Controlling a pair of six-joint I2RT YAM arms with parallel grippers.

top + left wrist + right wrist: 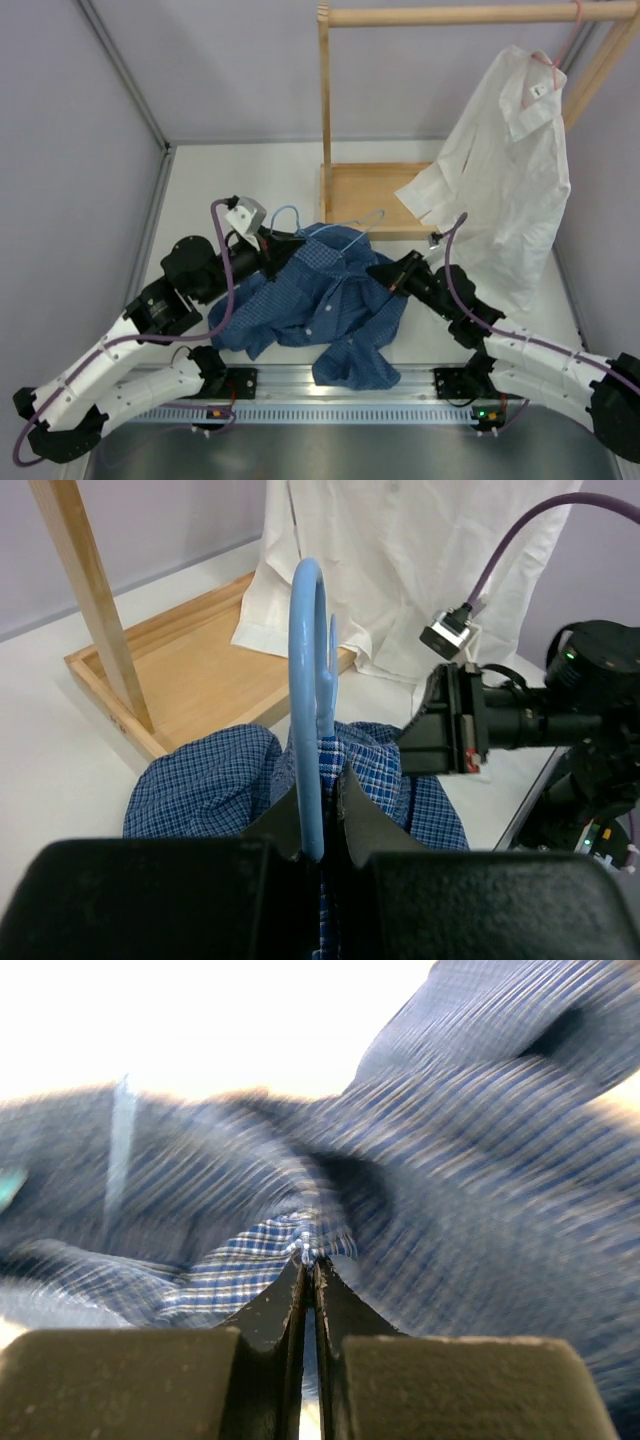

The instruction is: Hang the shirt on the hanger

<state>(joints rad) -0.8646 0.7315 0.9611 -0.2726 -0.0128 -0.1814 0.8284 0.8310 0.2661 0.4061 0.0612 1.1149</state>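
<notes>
The dark blue checked shirt (320,300) lies bunched on the table between the two arms. The light blue wire hanger (290,215) sticks out of its far side, hook to the left. In the left wrist view the hanger's neck (305,680) runs down between the jaws of my left gripper (322,790), which is shut on it with shirt (200,780) cloth pressed beside it. At the shirt's right side, my right gripper (308,1260) is shut on a small fold of the shirt (480,1160); that view is motion-blurred. From above, the left gripper (275,245) and the right gripper (385,272) flank the collar area.
A wooden clothes rack with a tray base (365,195) and a top rail (450,15) stands behind the shirt. A white collared shirt (510,160) hangs from the rail on a pink hanger (555,55) at the right. Grey walls enclose the table.
</notes>
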